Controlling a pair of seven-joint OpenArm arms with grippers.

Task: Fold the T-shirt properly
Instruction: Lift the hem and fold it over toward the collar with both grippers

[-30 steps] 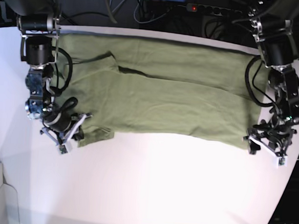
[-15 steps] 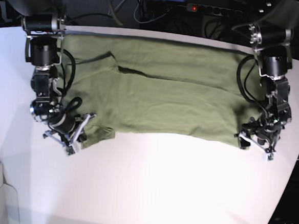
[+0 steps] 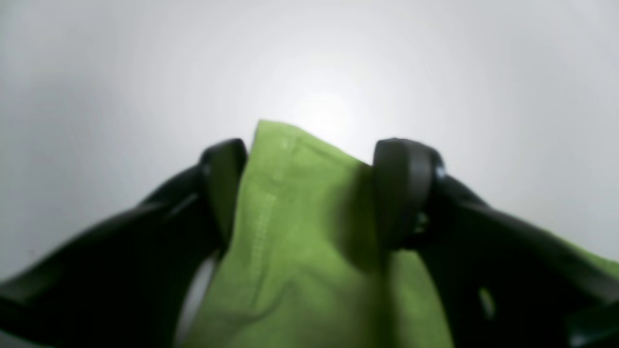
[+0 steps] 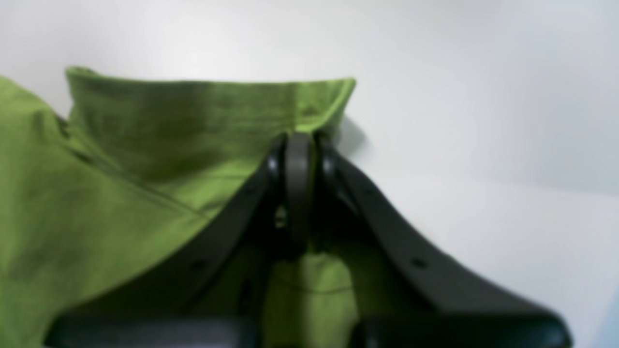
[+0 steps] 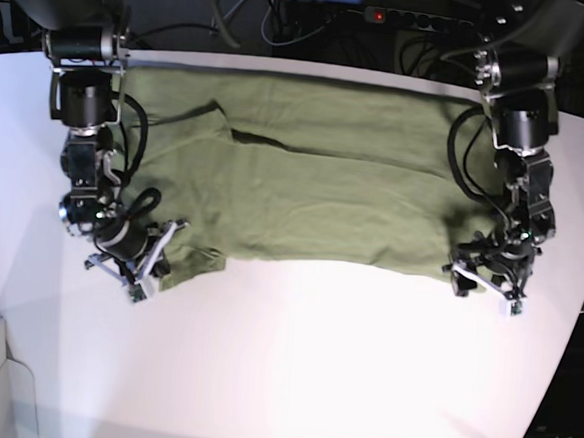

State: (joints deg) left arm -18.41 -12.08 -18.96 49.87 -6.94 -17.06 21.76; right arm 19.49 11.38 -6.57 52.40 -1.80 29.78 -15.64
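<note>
- The white table (image 5: 291, 379) fills most of the base view, bare in its lower half.
- The wrinkled olive-green short-sleeved cotton T-shirt (image 5: 314, 186) lies spread flat across the upper half of the table, from left to right.
- The left gripper (image 5: 486, 287), at centre right, has its jaws spread, straddling a hemmed corner of the shirt (image 3: 295, 232).
- The right gripper (image 5: 148, 266), at lower left, has its jaws pressed together, pinching the shirt's edge (image 4: 208, 121).

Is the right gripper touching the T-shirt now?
Touching. In the right wrist view, the right gripper has its jaws closed on a raised fold of the T-shirt.
</note>
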